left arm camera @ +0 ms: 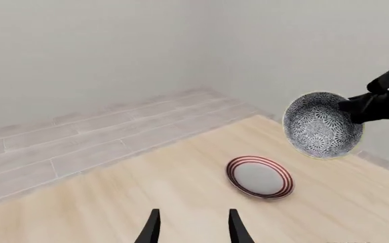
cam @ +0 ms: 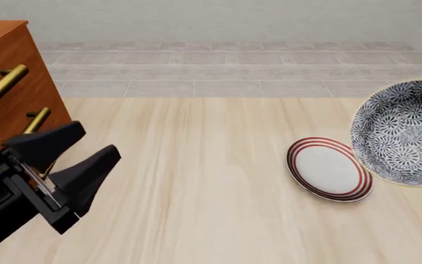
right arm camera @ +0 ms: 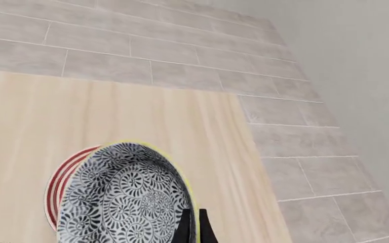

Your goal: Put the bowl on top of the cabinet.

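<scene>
The bowl (cam: 405, 132), white with a dense dark floral pattern and a pale yellow rim, hangs tilted in the air at the right, above the table and just beyond the plate. My right gripper (right arm camera: 193, 224) is shut on the bowl's (right arm camera: 123, 202) rim. From the left wrist view the bowl (left arm camera: 319, 125) hangs from the black right gripper (left arm camera: 356, 106). The reddish-brown cabinet (cam: 6, 82) with brass handles stands at the far left. My left gripper (cam: 97, 142) is open and holds nothing, low in front of the cabinet, with nothing between its fingers in the left wrist view (left arm camera: 193, 223).
A flat white plate (cam: 328, 168) with red rings lies on the light wooden table (cam: 196, 192), right of centre, under and beside the bowl. Beyond the table's far edge are a grey tiled floor and a pale wall.
</scene>
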Motion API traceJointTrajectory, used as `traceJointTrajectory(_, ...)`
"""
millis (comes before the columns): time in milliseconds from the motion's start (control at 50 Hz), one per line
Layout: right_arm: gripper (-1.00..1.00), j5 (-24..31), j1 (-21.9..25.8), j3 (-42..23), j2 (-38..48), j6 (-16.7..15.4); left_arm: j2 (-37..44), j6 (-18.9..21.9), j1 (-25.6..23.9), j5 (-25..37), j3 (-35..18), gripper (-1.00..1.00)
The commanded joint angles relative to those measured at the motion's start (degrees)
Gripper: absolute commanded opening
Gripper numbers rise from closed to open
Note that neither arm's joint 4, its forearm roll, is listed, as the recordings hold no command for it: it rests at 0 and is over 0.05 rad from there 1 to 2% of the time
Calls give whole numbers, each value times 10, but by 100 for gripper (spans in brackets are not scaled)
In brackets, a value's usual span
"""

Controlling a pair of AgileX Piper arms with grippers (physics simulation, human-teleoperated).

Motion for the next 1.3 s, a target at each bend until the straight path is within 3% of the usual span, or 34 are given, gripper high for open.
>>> traceJointTrajectory(20, -100, 2, 19, -13, -3, -6, 59, -6, -51, -17, -40, 100)
traceJointTrajectory(240, -100, -18, 37, -5, 1, -7, 100, 3, -93, -25, -74, 100)
traceJointTrajectory(620, -100, -12, 61, 22, -33, -5, 195, -12, -88, -49, -144, 100)
traceJointTrajectory(880, -100, 15, 78, 31, -73, -8, 253, -44, -96, -62, -178, 100)
traceJointTrajectory(1300, -100, 12, 122, 26, -75, -19, 287, -91, -170, -57, -201, 100)
